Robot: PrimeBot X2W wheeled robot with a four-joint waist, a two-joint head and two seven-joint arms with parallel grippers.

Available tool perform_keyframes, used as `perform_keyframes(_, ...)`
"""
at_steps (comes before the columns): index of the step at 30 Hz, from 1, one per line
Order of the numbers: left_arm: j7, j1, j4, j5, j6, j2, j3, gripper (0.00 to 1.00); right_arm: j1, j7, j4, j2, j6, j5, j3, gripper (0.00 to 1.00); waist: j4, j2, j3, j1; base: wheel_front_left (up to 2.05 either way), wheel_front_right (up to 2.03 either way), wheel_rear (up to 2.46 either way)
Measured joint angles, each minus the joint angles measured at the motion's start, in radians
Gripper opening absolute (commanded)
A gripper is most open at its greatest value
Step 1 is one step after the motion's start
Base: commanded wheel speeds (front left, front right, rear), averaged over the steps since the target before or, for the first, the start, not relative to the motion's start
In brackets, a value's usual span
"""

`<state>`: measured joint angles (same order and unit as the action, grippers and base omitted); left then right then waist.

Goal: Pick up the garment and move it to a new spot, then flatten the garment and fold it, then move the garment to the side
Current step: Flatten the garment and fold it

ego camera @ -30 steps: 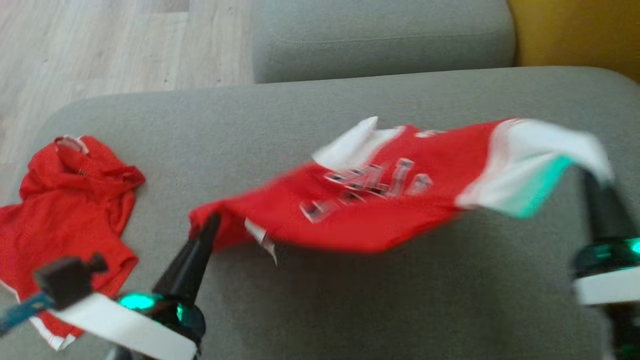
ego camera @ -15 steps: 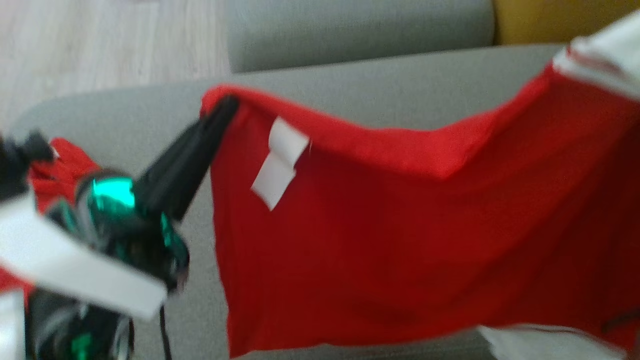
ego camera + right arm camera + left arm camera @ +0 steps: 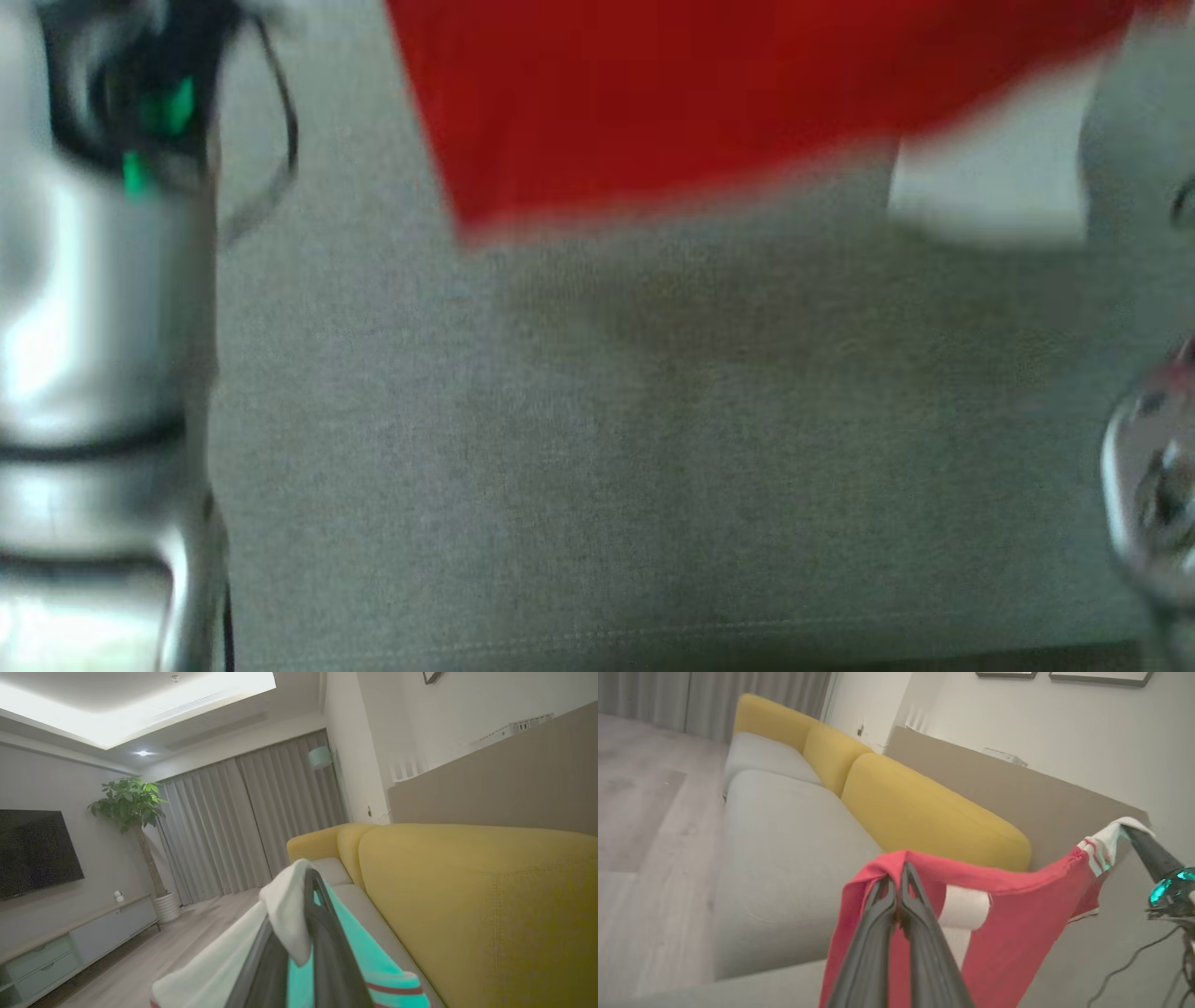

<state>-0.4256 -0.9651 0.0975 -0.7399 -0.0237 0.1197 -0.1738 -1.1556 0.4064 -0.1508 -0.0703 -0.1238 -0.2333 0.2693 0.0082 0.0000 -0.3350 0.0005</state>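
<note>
Grey sofa seat (image 3: 653, 467) below. Above it a red shirt (image 3: 1008, 924) hangs in the air, stretched between both arms, its lower hem apparently off the cushion. Light, limp knit that sags mid-span; likely to swing and bunch. Best held at corners or hems. On the near red corner, the left gripper (image 3: 899, 870) is pinched tight. On the white-and-green sleeve edge, the right gripper (image 3: 312, 877) is pressed together.

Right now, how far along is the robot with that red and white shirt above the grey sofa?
Pickup looks done: the red and white garment hangs above the grey fabric sofa seat. In hand: the left gripper pinches its red edge, the right gripper its white end, stretching it between them. Remaining: laying it down, flattening, folding, moving aside.
</note>
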Motion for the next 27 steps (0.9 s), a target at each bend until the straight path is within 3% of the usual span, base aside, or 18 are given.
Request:
perform_keyframes(7,0.28,-0.361,0.317,0.212,-0.006,-0.007,-0.025,0.0,-0.315,-0.215,-0.268,0.0,0.0,0.102,0.007,0.0,0.004,0.0,-0.155,-0.0001,0.0,0.0,0.0)
perform_keyframes(11,0.426,-0.427,0.48,0.254,-0.011,-0.009,-0.03,0.0,-0.336,-0.315,-0.395,-0.001,0.0,0.047,-0.026,0.0,-0.004,0.0,-0.231,-0.0002,0.0,0.0,0.0)
perform_keyframes(14,0.494,-0.355,0.599,0.26,-0.043,-0.009,-0.053,0.0,-0.213,-0.379,-0.459,0.001,0.0,-0.013,-0.099,0.0,-0.014,-0.0001,-0.25,0.0001,0.0,0.0,0.0)
perform_keyframes(18,0.543,-0.144,0.689,0.254,-0.083,-0.01,-0.101,0.0,0.06,-0.419,-0.478,0.004,0.0,-0.082,-0.166,0.0,-0.021,0.0,-0.207,-0.0001,0.0,0.0,0.0)
perform_keyframes(24,0.569,0.094,0.639,0.206,-0.101,0.0,-0.179,0.0,0.427,-0.414,-0.343,-0.01,0.0,-0.129,-0.227,0.0,-0.026,0.0,-0.109,-0.0006,0.0,0.0,0.0)
perform_keyframes(27,0.575,0.179,0.59,0.187,-0.101,0.014,-0.197,0.0,0.535,-0.403,-0.277,-0.016,0.0,-0.137,-0.238,0.0,-0.028,0.0,-0.077,-0.0007,0.0,0.0,0.0)
